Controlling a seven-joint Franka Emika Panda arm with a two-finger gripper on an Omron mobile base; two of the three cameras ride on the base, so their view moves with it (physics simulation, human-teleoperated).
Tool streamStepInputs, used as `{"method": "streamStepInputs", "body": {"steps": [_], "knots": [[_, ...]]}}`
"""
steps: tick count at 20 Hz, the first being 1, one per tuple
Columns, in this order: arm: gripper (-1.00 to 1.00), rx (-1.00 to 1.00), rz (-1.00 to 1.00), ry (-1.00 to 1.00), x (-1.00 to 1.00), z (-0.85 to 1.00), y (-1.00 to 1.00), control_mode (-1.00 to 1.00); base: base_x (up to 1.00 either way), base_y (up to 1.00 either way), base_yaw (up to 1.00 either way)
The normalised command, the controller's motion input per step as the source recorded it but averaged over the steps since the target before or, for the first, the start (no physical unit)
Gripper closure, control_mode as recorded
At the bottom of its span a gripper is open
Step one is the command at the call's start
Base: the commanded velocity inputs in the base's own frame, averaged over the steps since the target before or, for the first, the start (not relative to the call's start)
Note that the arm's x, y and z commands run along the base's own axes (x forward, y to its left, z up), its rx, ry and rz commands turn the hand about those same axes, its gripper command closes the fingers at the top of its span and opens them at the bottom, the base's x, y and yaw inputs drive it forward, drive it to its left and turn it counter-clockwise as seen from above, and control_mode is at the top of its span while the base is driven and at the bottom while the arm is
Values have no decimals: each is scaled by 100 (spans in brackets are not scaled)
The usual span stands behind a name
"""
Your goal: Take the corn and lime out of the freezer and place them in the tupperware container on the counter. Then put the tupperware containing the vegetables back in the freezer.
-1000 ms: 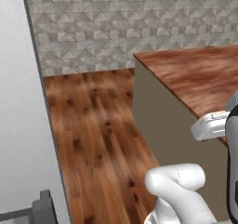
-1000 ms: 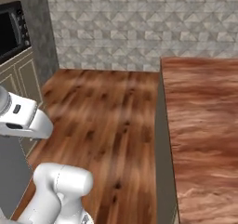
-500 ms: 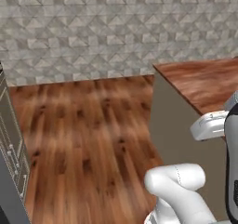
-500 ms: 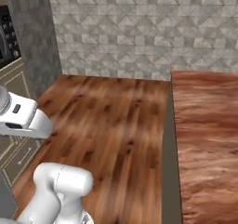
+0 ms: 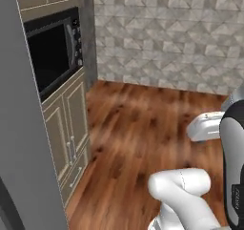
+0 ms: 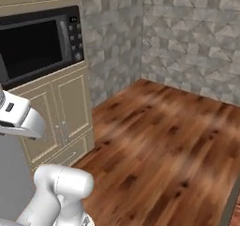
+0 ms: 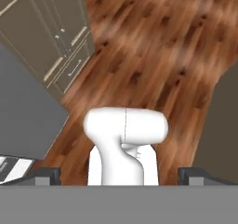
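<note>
My gripper (image 7: 119,174) stands with its fingertips (image 7: 45,174) wide apart, nothing between them, pointing down at the wooden floor (image 7: 153,65). Left of the floor stand beige cabinets (image 5: 66,129) with a black microwave (image 5: 50,50) above them. The freezer's grey side (image 5: 21,143) rises nearest me, left of the cabinets

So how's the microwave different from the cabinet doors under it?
The microwave is black with a dark glass front; the cabinet doors are beige with framed panels. The microwave sits higher, built into the wall unit, and the cabinet doors stand directly below it, above a drawer near the wood floor. The microwave has a button strip on its right; the doors carry small handles. Both are shut.
</note>
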Motion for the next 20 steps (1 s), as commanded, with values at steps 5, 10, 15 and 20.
{"method": "streamStepInputs", "body": {"steps": [5,10,15,20], "knots": [[-100,0,0,0,0,0,0,100,33,25,84],[-100,0,0,0,0,0,0,100,25,38,82],[-100,0,0,0,0,0,0,100,27,46,75],[-100,0,0,0,0,0,0,100,38,49,50]]}}
